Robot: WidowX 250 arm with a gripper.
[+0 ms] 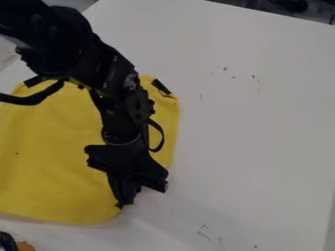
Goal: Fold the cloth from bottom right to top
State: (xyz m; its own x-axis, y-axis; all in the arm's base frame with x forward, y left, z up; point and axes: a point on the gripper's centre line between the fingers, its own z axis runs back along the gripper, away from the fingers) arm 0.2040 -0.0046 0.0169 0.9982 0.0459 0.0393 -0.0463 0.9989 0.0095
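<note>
In the bottom left corner sits a small dark rounded object (7, 241), cut off by the view's edge, and just beside it a small orange-brown thing (25, 246), too little of it showing to name. Higher up, a thin black cable (33, 100) curves in from the left edge towards the arm, crossing over the cloth.

The yellow cloth with rounded corners (52, 152) lies spread out on the left part of the counter, its left side running out of view. A dark patch (33, 81) marks its upper left corner.

The black jointed robot arm (78, 49) comes in from the upper left and slants down across the cloth, hiding much of its middle and right. At its lower end the black pincer (122, 202) points downward at the cloth's lower right corner. I cannot tell whether the pincer is apart, together or clamped on the cloth.

Right of the arm's wrist hangs a thin black cable loop (162, 138), and above it a black strip (161, 87) lies slanted at the cloth's upper right corner.

Further right stretches the smooth white counter (262, 147), with small dark marks near its top and bottom. Dark objects (291, 6) lie beyond its far edge.
</note>
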